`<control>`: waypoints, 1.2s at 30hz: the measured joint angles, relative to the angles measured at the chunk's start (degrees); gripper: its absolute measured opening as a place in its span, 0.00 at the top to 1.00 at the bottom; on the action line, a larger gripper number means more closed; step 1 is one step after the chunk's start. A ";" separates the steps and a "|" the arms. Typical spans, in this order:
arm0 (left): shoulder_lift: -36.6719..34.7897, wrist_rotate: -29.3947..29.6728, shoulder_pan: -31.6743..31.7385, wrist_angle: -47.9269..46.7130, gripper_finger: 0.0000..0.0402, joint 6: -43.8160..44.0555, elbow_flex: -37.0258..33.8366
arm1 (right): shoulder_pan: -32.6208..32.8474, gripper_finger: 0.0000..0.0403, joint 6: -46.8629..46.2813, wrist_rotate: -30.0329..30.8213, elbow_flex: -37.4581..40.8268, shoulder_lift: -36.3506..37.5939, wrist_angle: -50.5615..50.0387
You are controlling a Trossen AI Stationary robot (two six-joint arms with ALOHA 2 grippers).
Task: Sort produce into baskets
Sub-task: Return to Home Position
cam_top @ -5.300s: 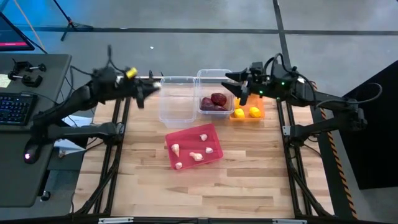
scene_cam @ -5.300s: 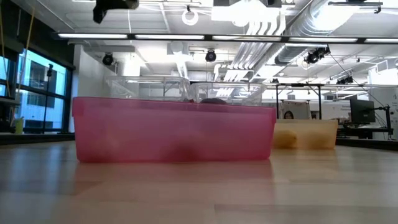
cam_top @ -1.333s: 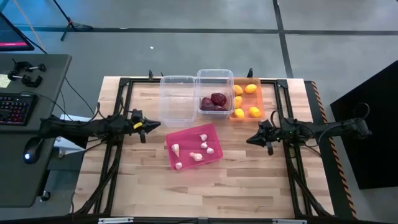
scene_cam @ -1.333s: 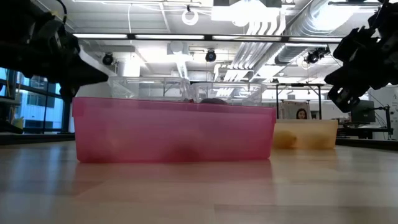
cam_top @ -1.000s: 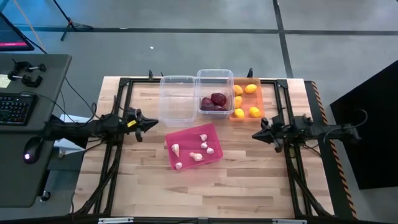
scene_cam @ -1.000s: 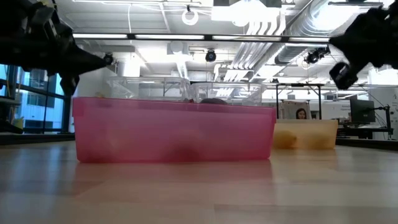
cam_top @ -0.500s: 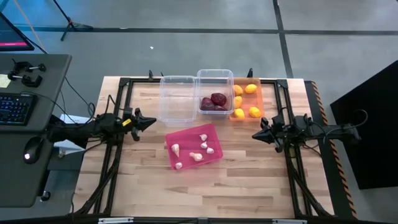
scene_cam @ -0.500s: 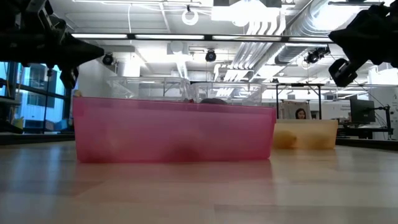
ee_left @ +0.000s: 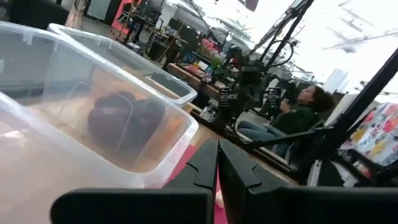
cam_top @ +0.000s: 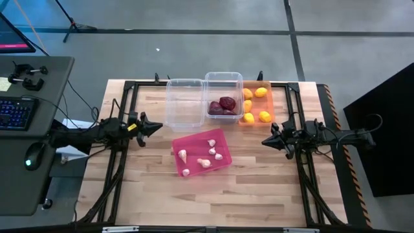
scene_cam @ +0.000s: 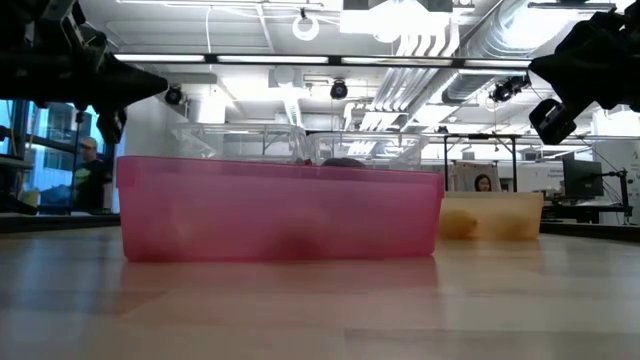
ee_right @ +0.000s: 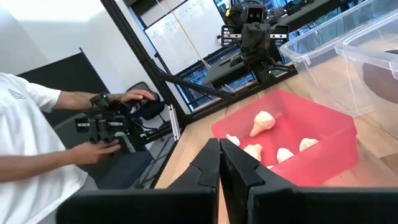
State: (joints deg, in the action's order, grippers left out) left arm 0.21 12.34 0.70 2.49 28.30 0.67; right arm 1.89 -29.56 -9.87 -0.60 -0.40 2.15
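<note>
Several white garlic bulbs (cam_top: 207,154) lie in the pink basket (cam_top: 223,137) at mid-table. Behind it stand an empty clear basket (cam_top: 185,103), a clear basket (cam_top: 223,81) holding dark red onions (cam_top: 223,105), and an orange basket (cam_top: 270,103) with yellow lemons (cam_top: 257,114). My left gripper (cam_top: 158,127) hovers shut to the left of the pink basket, pointing toward it. My right gripper (cam_top: 264,140) hovers shut to its right, also pointing at it. Both hold nothing and are above the table top.
Black frame rails (cam_top: 119,168) run along the table's left and right sides under the arms. A desk with a keyboard (cam_top: 16,111) stands left of the table. A person's hands (ee_right: 118,124) grip a controller beyond the table's left; another person (ee_left: 292,115) sits beyond its right.
Both grippers have drawn back from the clear and orange baskets, toward the table's near edge. Each has also come down and then held still. Both have closed. The baskets have not moved, but one more garlic bulb is in the pink basket.
</note>
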 joint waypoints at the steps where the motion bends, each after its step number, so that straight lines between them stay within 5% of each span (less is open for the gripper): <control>1: 0.00 -0.23 0.18 -0.03 1.00 -1.48 0.01 | 0.00 1.00 0.00 0.00 0.00 0.00 0.00; 8: 0.00 -4.00 0.49 -0.69 1.00 -25.80 0.01 | 0.00 1.00 0.00 0.00 0.00 0.00 0.00; 36: 2.21 -4.31 0.52 -0.75 1.00 -24.97 0.10 | 0.00 1.00 0.00 0.07 0.02 0.00 0.04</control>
State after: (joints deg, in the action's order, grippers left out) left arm 2.42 8.03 1.21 1.74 3.33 0.78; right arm 1.89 -29.56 -9.80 -0.58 -0.40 2.20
